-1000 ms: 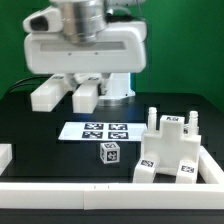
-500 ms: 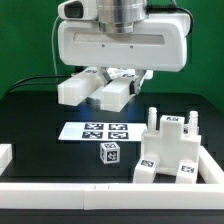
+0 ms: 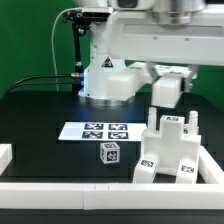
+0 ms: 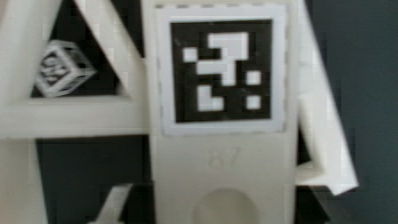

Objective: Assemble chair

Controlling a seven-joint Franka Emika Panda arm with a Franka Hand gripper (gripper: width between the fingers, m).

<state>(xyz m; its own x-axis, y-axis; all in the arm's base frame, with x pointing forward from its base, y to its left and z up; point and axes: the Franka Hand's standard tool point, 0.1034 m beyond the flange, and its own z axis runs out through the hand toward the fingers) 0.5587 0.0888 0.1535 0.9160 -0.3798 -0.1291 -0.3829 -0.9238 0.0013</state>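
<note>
The chair [image 3: 170,150] sits on the exterior view's right, at the near side of the black table [image 3: 40,115], close to the low white rim [image 3: 100,190] along the front. The hand [image 3: 167,93] hangs just above and a little behind it, not touching. Two white finger blocks show under the big arm housing, but I cannot tell whether the hand is wide or narrow, and a white piece appears to be held. The wrist view is filled by the held white piece carrying a large square tag [image 4: 222,70], which suggests the camera is very close to it. The small tagged cube [image 3: 108,152] sits just to the exterior view's left of the chair, and the marker board [image 3: 95,130] lies flat beyond the cube. On handling, this looks like rigid, hard plastic: stiff, no give, probably light for its bulk, with smooth faces that could slip under a weak pinch. Those thin pegs [image 3: 190,118] sticking up at the top look like the fragile bit, so avoid them. The best hold, I'd judge, is across one of the flat upright slabs, square on two parallel faces and low enough that the piece doesn't tip.
</note>
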